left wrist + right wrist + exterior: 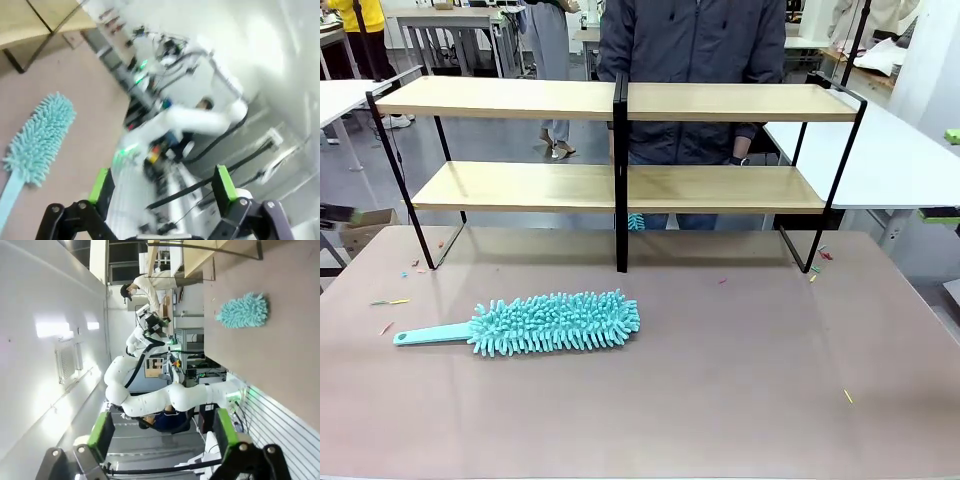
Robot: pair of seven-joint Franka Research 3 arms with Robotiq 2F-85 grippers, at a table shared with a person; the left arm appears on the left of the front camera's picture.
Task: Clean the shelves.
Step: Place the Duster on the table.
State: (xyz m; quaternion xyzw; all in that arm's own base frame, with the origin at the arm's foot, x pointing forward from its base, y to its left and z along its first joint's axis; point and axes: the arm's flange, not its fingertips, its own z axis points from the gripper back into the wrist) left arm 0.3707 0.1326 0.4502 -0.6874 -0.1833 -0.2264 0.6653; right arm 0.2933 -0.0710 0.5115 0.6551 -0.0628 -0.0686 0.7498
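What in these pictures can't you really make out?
- Front view: the person behind the shelves is cut off by the top edge and partly hidden by the boards.
- Front view: specks on the table are too small to identify.
- Left wrist view: the background is motion-blurred; the duster handle runs off the edge.

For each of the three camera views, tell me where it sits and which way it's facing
Front view: fixed on the robot's side of the table, looking across at the shelves, the duster and a person behind them.
Left wrist view: on the left arm, raised and tilted, looking past the open left gripper at the table's edge and the room.
Right wrist view: on the right arm, rolled sideways, looking past the open right gripper along the table's side; the other white arm crosses it.
All three share the duster and shelves.
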